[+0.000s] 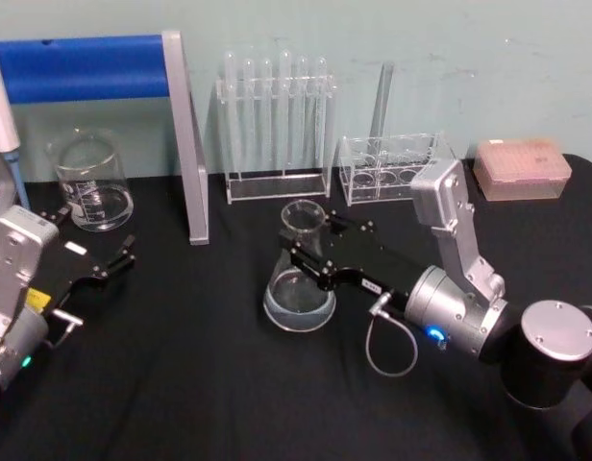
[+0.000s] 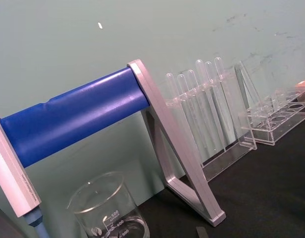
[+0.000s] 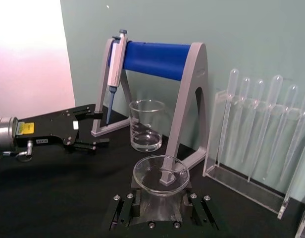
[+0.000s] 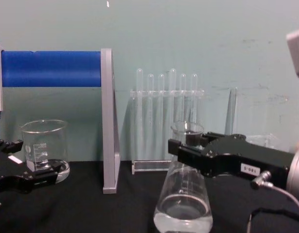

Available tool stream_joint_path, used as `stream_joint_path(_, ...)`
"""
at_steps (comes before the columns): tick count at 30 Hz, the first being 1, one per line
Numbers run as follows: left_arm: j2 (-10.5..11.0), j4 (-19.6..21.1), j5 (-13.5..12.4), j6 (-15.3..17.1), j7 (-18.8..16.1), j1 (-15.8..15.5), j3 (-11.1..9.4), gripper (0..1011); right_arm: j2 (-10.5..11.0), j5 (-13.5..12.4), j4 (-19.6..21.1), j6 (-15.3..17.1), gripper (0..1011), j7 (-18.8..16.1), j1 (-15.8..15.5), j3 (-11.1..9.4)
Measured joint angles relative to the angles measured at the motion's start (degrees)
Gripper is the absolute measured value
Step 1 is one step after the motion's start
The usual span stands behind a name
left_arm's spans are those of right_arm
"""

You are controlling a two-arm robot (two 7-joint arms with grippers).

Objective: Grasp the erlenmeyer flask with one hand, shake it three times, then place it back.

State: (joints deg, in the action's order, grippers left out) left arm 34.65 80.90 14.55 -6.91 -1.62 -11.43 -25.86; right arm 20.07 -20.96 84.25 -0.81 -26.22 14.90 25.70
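Note:
The erlenmeyer flask [image 1: 299, 288] is clear glass with a little liquid in it. It is held roughly upright above the middle of the black table, and its base [image 4: 183, 213] is off the cloth. My right gripper [image 1: 301, 248] reaches in from the right, with its black jaws closed on the flask's neck just under the rim. The right wrist view looks down into the flask mouth [image 3: 161, 174] between the two fingers [image 3: 124, 208]. My left gripper [image 1: 118, 261] rests open at the table's left, near the beaker, holding nothing.
A glass beaker [image 1: 89, 182] stands back left under the blue-barred pipette stand [image 1: 185, 144], which holds a pipette [image 3: 115, 64]. Behind the flask are a test tube rack [image 1: 275, 125] and a low clear rack [image 1: 387, 168]. A pink tip box [image 1: 522, 168] sits back right.

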Motion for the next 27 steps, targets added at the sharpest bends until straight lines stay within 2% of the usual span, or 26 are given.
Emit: stream_joint_path(27,0.0,0.0,0.0,0.0,0.0,0.0,0.0,1001,-0.3,0.07,-1.57,1.57,449,-0.53,-0.87,1.11)
